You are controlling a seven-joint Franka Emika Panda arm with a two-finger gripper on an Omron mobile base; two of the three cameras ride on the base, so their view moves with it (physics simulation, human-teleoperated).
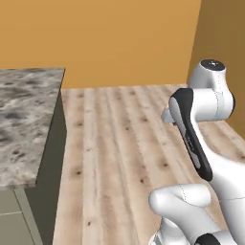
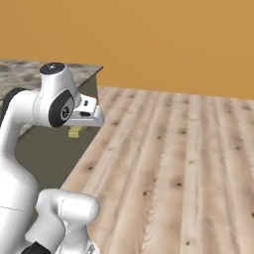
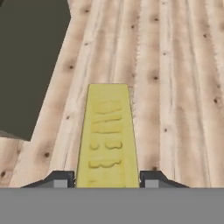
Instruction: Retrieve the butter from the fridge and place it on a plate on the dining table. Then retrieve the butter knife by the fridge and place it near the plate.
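Note:
The butter (image 3: 107,131), a yellow stick with embossed marks, runs lengthwise away from the hand camera, clamped at its near end between my two dark fingertips (image 3: 61,179). My gripper (image 3: 107,180) is shut on it. From the right base view the butter (image 2: 75,132) shows as a small yellow piece hanging under the white hand (image 2: 85,115), above the wooden floor and next to the dark side of a marbled stone top (image 2: 30,74). Whether that top is the dining table I cannot tell. The fridge, the plate and the butter knife are out of view.
Pale wooden floor planks (image 1: 119,153) stretch ahead to an orange wall (image 1: 105,38). The marbled top (image 1: 24,119) with its dark grey side panel (image 1: 50,162) stands to the left. A darker orange wall (image 1: 220,33) bounds the right.

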